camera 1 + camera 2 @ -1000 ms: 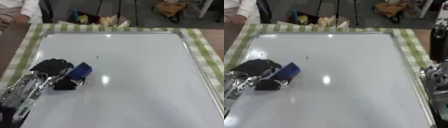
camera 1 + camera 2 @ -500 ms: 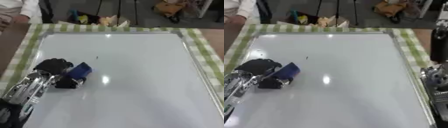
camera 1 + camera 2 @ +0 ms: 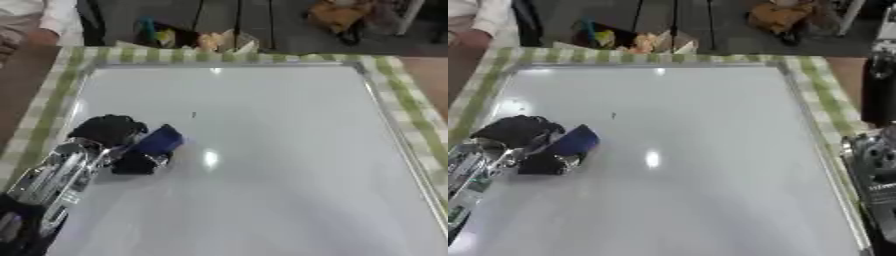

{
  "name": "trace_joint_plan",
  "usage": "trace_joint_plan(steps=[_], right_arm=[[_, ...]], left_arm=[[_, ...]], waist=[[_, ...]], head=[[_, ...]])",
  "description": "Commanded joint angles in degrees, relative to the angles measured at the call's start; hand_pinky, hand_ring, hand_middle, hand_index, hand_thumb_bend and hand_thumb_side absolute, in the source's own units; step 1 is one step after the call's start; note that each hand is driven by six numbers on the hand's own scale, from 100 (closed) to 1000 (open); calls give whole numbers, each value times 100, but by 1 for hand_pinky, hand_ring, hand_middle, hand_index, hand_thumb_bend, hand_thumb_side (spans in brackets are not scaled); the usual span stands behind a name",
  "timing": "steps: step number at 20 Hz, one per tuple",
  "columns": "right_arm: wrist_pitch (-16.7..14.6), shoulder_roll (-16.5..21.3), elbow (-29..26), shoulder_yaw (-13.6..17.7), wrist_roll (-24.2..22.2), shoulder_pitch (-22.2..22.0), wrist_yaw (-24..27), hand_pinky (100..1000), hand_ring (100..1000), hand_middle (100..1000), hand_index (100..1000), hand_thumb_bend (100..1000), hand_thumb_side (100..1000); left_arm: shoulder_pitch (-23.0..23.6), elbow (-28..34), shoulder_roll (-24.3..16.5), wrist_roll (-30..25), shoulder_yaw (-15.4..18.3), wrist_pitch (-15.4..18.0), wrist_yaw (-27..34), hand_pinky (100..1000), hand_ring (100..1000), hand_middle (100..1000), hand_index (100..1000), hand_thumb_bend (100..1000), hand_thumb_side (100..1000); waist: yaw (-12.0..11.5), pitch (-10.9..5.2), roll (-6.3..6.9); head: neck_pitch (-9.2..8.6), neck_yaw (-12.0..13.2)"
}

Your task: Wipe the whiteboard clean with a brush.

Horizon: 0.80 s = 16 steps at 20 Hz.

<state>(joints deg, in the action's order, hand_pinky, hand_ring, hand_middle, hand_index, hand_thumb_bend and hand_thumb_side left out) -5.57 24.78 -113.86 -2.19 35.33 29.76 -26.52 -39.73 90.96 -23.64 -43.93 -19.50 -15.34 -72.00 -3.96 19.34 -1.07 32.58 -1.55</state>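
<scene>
Whiteboard (image 3: 262,165) is laid flat over a green-checked table (image 3: 409,100), covering nearly all of it. One small dark mark (image 3: 193,114) is noted left of centre on the board; the rest appears clean. A blue brush (image 3: 157,142) is held against the board near its left edge by the left hand (image 3: 109,131), whose fingers are curled round it. The brush is judged light and rigid in its body, best gripped across its back so that the wiping face stays flat. The board surface is glossy and is judged slippery. The right hand (image 3: 877,165) is partly seen at the right edge; its finger state cannot be determined.
</scene>
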Motion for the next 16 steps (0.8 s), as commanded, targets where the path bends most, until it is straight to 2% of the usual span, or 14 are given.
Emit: trace_joint_plan(steps=[1, 9, 16], right_arm=[[4, 58, -73, 10, -5, 60, 35, 804, 855, 746, 806, 100, 1000], [9, 55, -73, 15, 13, 59, 38, 805, 856, 746, 807, 100, 1000], [4, 54, -73, 14, 16, 57, 41, 805, 856, 745, 807, 100, 1000]], left_arm=[[-71, 21, 1, 99, 5, -7, 118, 371, 521, 613, 886, 344, 1000], [-68, -36, 41, 149, -35, -21, 304, 323, 486, 574, 854, 320, 1000], [-79, -108, 68, 153, -37, -69, 317, 234, 438, 545, 835, 229, 1000]], waist=[[9, -93, 3], [20, -79, 2], [25, -77, 4]], head=[[-61, 26], [-58, 38], [-61, 40]])
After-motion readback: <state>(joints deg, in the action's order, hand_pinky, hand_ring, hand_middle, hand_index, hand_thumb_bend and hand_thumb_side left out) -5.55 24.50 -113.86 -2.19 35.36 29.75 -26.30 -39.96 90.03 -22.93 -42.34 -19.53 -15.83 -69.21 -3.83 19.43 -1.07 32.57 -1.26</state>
